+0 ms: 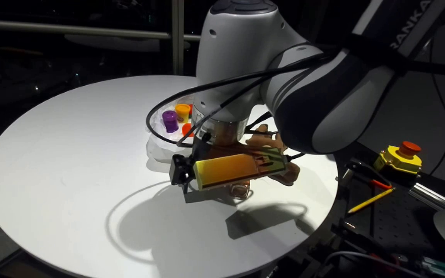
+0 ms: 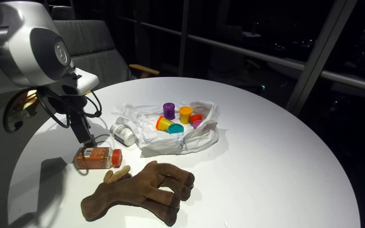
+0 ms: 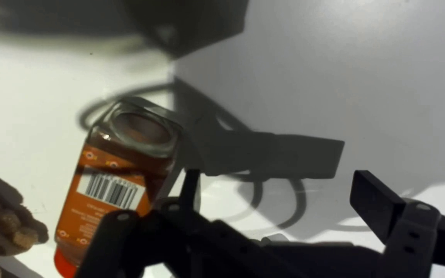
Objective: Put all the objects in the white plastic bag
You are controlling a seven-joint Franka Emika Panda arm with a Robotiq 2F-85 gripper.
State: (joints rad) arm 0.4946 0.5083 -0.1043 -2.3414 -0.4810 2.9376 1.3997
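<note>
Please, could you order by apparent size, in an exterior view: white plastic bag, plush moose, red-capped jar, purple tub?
Plush moose and white plastic bag: look alike; moose nearer camera, so unranked.
Red-capped jar.
Purple tub.

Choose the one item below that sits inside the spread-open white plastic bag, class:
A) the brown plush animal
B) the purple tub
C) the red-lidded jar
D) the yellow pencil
B, since both exterior views show the purple tub within the crumpled sides of the white plastic bag.
</note>
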